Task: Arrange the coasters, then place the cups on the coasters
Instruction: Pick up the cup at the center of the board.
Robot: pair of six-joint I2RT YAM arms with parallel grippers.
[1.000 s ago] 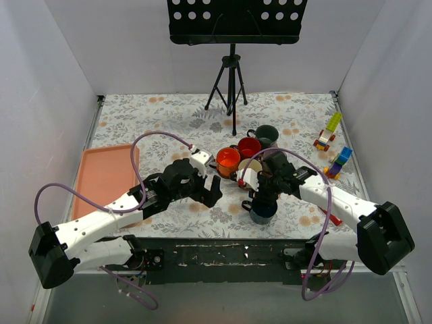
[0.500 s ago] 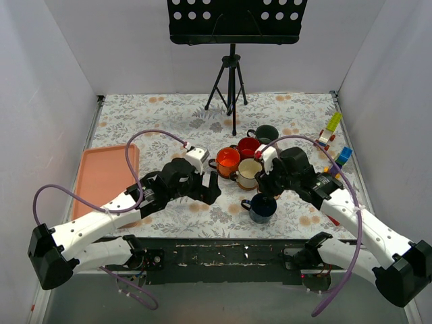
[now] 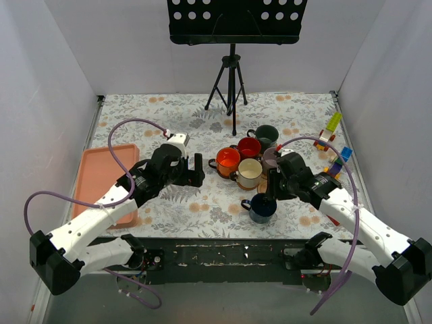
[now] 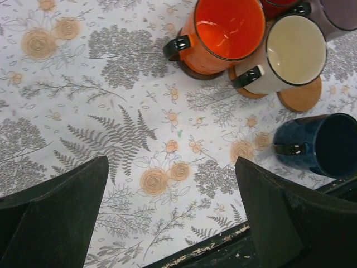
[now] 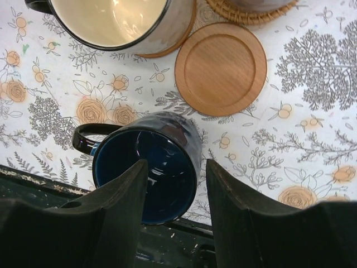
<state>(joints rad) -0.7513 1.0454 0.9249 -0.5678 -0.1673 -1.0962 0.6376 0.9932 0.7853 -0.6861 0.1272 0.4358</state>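
The dark blue cup [image 5: 146,170] stands upright on the cloth near the table's front edge, beside a bare orange-brown wooden coaster [image 5: 221,68]. My right gripper [image 5: 177,167] hovers open just above it, the cup's right wall below the gap between the fingers. The cream cup [image 5: 111,17] sits on a wooden coaster [image 5: 177,39]. In the top view the orange cup [image 3: 228,160], red cup [image 3: 249,146], dark green cup [image 3: 266,135], cream cup [image 3: 250,172] and purple-grey cup [image 3: 271,158] cluster together. My left gripper [image 3: 198,170] is wide open and empty, left of the orange cup [image 4: 223,33].
A salmon-pink tray [image 3: 101,177] lies at the left edge. Colourful toy blocks [image 3: 329,131] stand at the right edge. A music-stand tripod [image 3: 231,88] rises at the back middle. The black table rail [image 5: 184,240] runs right below the blue cup.
My right gripper has opened and moved up above the dark blue cup, which stays where it was. My left arm has drawn back to the left, away from the cups.
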